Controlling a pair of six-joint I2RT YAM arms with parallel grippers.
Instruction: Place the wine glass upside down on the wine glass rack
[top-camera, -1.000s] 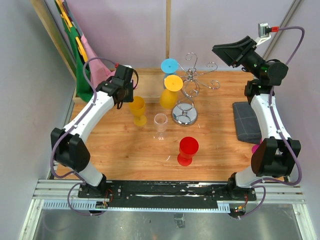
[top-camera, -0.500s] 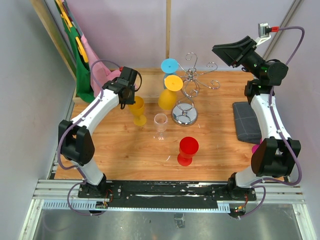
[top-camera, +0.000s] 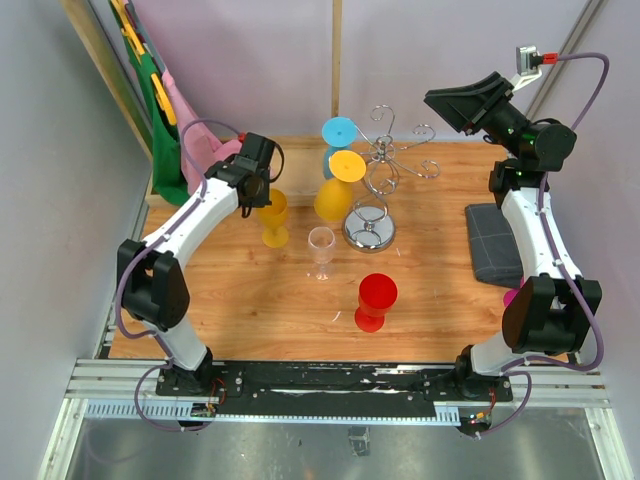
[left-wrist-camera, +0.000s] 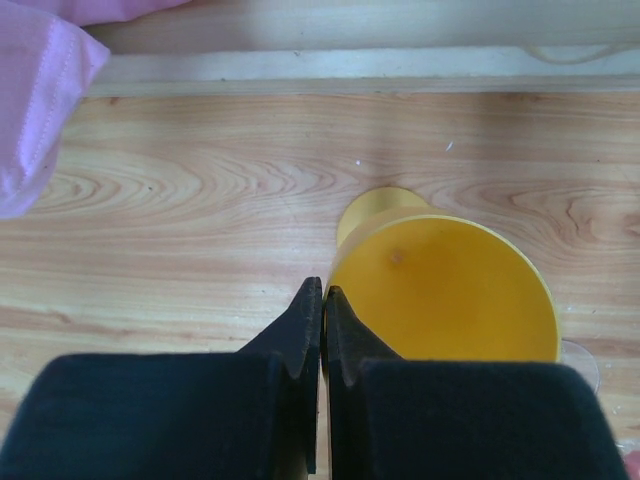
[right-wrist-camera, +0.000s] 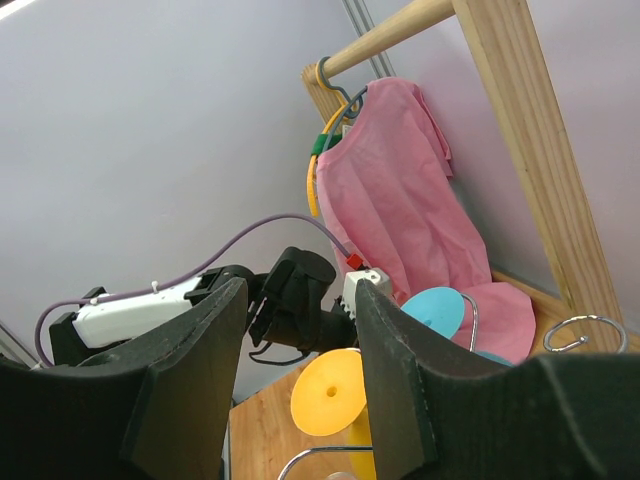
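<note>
A yellow wine glass (top-camera: 272, 215) stands upright at the back left of the wooden table. My left gripper (top-camera: 262, 195) is shut on its rim: in the left wrist view the gripper (left-wrist-camera: 323, 290) has one finger outside the yellow bowl (left-wrist-camera: 450, 290) and one inside. The chrome wine glass rack (top-camera: 385, 165) stands at the back centre on its round base (top-camera: 369, 228). A yellow glass (top-camera: 340, 185) and a blue glass (top-camera: 338, 133) hang upside down on it. My right gripper (top-camera: 450, 105) hovers high at the back right, open and holding nothing (right-wrist-camera: 300, 285).
A clear glass (top-camera: 321, 248) stands mid-table and a red glass (top-camera: 376, 300) nearer the front. A folded grey cloth (top-camera: 492, 243) lies at the right edge. Pink and green garments (top-camera: 185, 140) hang from a wooden rail at the back left.
My left gripper came down and to the right onto the yellow glass and shut on its rim; the glass shifted slightly. The right arm has not moved.
</note>
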